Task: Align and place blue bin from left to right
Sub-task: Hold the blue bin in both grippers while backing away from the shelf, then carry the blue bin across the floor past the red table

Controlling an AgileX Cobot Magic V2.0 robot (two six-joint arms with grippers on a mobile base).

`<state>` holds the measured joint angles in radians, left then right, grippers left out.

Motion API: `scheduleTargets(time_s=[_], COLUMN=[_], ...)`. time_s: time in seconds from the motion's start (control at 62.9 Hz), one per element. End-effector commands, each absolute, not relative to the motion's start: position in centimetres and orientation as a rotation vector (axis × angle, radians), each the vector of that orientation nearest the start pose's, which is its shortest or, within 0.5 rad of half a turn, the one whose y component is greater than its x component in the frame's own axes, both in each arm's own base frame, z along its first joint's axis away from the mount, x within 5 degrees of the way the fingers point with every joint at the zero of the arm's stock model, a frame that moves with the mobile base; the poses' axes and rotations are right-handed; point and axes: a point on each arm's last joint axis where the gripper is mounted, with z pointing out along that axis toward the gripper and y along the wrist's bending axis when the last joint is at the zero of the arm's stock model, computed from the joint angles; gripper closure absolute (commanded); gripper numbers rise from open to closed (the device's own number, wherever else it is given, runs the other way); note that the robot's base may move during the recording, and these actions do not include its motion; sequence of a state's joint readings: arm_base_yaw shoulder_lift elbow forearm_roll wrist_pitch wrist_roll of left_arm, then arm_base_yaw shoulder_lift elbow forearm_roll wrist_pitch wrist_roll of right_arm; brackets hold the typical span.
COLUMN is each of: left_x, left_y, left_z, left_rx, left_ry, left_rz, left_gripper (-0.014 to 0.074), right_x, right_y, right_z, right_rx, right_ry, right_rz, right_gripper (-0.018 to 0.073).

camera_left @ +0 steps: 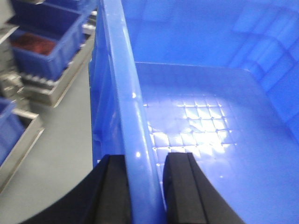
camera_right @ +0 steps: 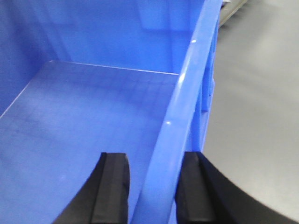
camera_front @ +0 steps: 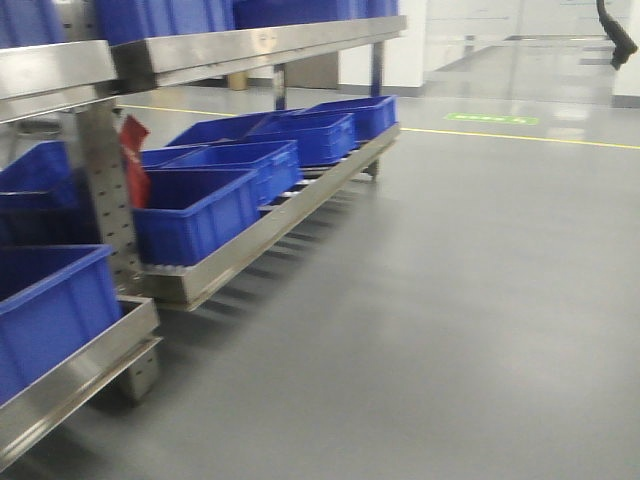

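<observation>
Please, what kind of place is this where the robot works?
Probably a warehouse or a factory hall. Steel racks hold rows of blue bins, and the smooth grey floor carries a painted yellow line. The left gripper and right gripper each clamp a wall of a held bin.

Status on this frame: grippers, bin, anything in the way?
Left gripper clamped on one wall of blue plastic bin. Right gripper clamped on opposite wall. Bin empty. Steel rack ahead-left.
</observation>
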<state>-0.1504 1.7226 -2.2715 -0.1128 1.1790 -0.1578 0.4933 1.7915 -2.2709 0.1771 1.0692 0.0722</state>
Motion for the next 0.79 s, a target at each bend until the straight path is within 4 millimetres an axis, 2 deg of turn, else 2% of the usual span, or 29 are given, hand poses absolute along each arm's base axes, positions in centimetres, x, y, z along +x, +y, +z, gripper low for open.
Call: scheduleTargets(time_s=[0.0, 0.779], left_x=[32.88, 32.88], left_y=[-6.99, -6.99], left_z=[53.81, 53.81], left_rx=[0.056, 0.056], left_ry=[1.997, 1.997], left_rz=[-0.422, -0.422], left_gripper=[0.0707, 0.0707], right_x=[32.25, 32.25], right_y=[19.32, 19.32], right_z=[52.44, 52.44], right_rx=[-0.399, -0.399], right_ry=[1.871, 1.871], right_rz=[0.627, 0.627], right_gripper=[0.0712, 0.0712])
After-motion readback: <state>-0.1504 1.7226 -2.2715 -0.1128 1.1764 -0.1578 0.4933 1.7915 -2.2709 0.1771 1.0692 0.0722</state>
